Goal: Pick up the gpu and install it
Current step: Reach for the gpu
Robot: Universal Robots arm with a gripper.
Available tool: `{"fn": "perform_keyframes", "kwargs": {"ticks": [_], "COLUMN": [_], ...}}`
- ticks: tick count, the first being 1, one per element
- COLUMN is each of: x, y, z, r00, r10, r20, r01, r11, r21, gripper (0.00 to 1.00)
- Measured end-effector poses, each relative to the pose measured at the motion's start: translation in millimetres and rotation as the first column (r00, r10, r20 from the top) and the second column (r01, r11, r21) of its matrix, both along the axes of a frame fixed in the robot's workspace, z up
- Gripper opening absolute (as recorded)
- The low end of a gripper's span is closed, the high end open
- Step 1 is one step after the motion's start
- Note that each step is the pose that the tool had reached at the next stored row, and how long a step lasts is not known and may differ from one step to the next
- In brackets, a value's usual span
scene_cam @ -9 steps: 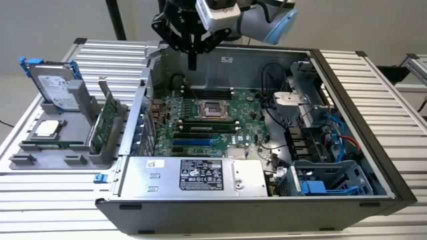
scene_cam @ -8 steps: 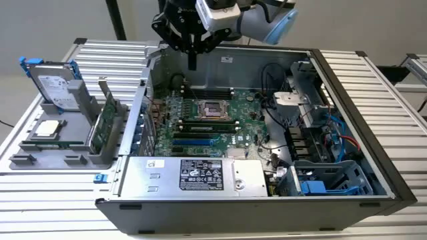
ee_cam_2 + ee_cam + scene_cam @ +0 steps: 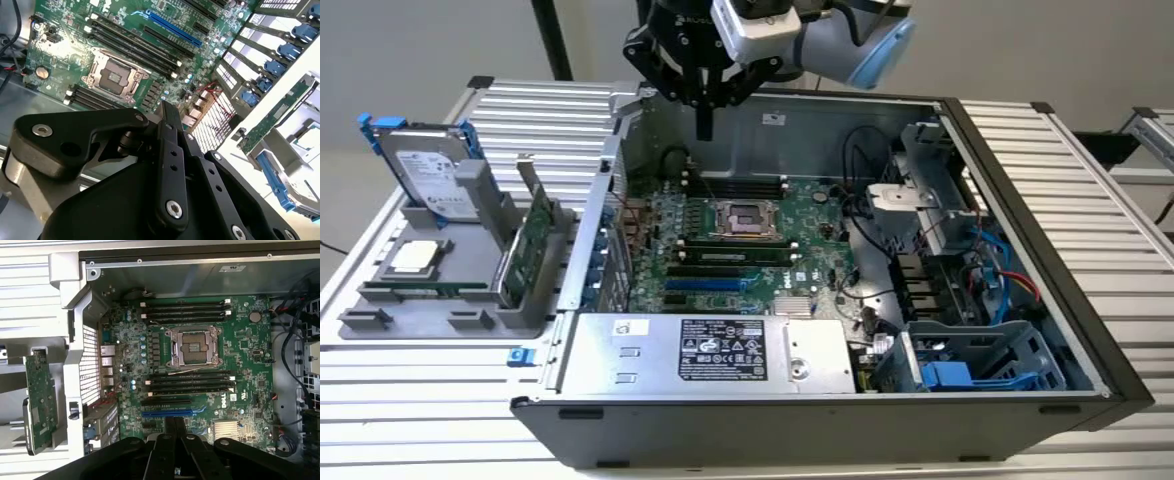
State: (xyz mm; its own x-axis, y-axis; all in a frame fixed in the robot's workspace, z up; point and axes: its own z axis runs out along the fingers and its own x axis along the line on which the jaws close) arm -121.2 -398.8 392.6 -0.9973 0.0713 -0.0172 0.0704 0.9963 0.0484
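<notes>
Gpu (image 3: 536,243) edge-on in gray holder (image 3: 454,300), well apart from fingers (image 3: 704,112), fan face hidden. Arm (image 3: 854,40) cut off at exterior view's upper edge. Motherboard (image 3: 720,250) edge farthest from fingers hidden behind power supply (image 3: 707,350).

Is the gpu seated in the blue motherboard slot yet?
No: in the first wrist view the blue slot lies bare and the gpu stands outside the case.

The gpu (image 3: 534,240) is a thin green circuit card that stands upright on its long edge in a slot of the grey holder (image 3: 454,300), with a silver bracket at one end. It lies well apart from the end effector (image 3: 704,125), lower and toward the exterior view's left, untouched.
</notes>
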Motion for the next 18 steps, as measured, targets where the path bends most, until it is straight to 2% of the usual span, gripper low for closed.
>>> {"fn": "perform_keyframes", "kwargs": {"ticks": [18], "x": [-0.7], "y": [0.1], "z": [0.0], "r00": [1.0], "r10": [0.0], "r20": [-0.0098], "r01": [0.0], "r11": [1.0], "r21": [-0.0001], "gripper": [0.0]}}
